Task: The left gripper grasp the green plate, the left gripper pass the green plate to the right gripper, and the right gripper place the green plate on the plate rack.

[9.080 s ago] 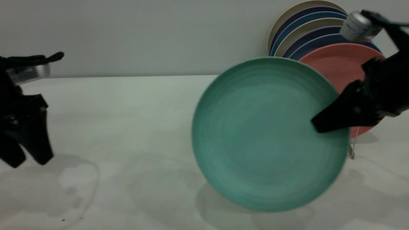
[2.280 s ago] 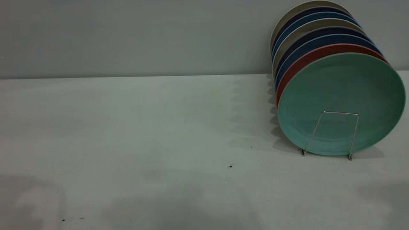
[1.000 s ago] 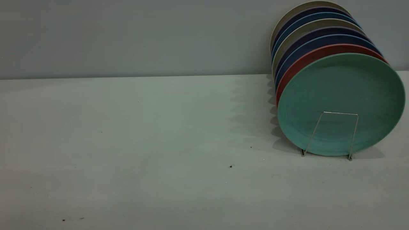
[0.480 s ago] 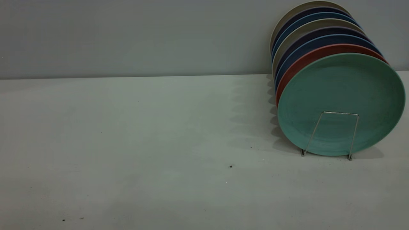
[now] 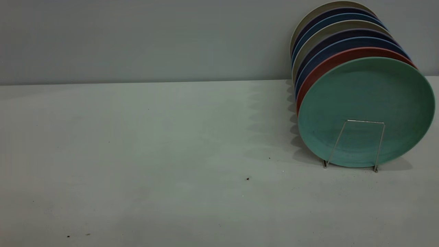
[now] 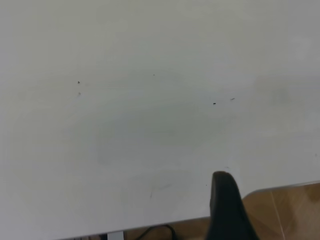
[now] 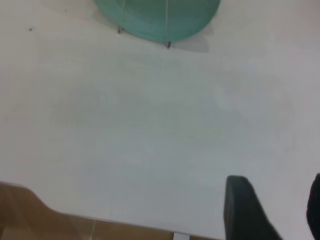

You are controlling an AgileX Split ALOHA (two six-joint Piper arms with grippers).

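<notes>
The green plate (image 5: 367, 96) stands on edge at the front of the row in the plate rack (image 5: 365, 121), behind the front wire loop. Its lower rim (image 7: 150, 15) and the rack's wires (image 7: 167, 25) show in the right wrist view, far from my right gripper (image 7: 276, 180). That gripper is open and empty above bare table near the table's edge. One finger (image 6: 226, 205) of my left gripper shows above the table's edge; the other finger is hidden. Neither gripper shows in the exterior view.
Behind the green plate stand a salmon-pink plate (image 5: 329, 63), several blue plates (image 5: 325, 48) and beige ones, close to the back wall. The white table (image 5: 154, 137) stretches left of the rack. Wooden floor (image 6: 285, 210) shows past the table's edge.
Earlier my right gripper held the green plate in front of the rack and the left gripper hung at the far left. Now the plate stands in the rack and both arms have left the exterior view.
</notes>
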